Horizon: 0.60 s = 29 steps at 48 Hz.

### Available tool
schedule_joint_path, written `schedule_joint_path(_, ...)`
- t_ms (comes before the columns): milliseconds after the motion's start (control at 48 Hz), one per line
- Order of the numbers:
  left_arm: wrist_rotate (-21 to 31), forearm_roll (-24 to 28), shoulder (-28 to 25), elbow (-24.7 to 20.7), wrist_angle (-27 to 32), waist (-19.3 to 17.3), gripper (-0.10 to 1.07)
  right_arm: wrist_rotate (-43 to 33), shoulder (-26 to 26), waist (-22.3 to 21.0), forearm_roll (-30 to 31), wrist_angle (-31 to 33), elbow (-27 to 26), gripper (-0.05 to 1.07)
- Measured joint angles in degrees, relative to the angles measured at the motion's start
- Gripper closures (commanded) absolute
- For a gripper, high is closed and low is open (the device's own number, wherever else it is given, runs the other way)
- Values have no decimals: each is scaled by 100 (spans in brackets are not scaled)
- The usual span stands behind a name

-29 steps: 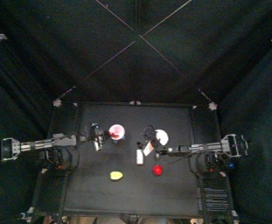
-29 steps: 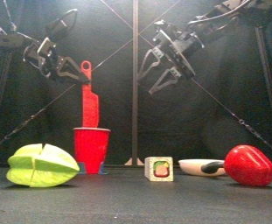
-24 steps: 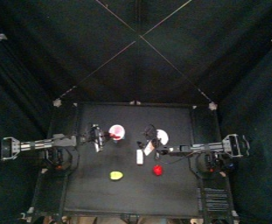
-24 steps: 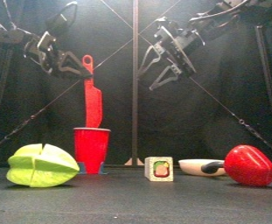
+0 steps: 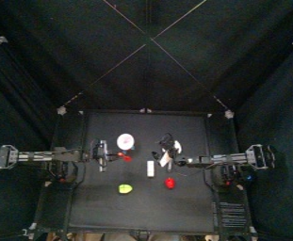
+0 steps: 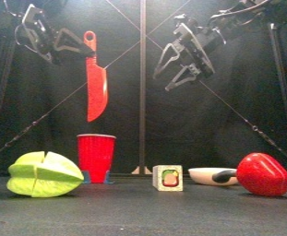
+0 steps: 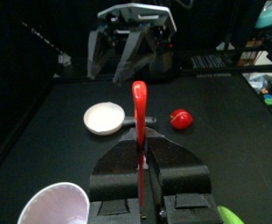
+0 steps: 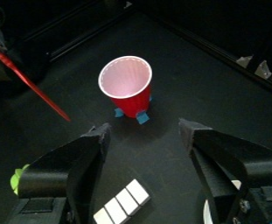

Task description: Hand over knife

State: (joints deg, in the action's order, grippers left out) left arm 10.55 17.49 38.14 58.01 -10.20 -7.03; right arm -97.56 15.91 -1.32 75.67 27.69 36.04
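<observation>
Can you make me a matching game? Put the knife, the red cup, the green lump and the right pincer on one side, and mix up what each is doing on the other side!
Things:
1. knife
2. red cup
3. green lump
4. right pincer

What each is doing:
A. stands upright on the table, mouth up
B. wide open, holding nothing
C. hangs in the air, blade down, gripped by the left pincer
D. lies on the table beside the cup

Pairs: 1-C, 2-A, 3-D, 4-B
</observation>
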Motion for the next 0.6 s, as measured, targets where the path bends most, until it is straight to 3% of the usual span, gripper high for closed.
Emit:
schedule_joint_path(292, -9, -554, -404, -97, 773, 44, 66, 53, 18, 26, 149, -598, 35, 8)
schedule_joint_path(604, -18, -633, -1503, -694, 1556, 79, 66, 70, 9, 26, 659, -1433, 88, 8)
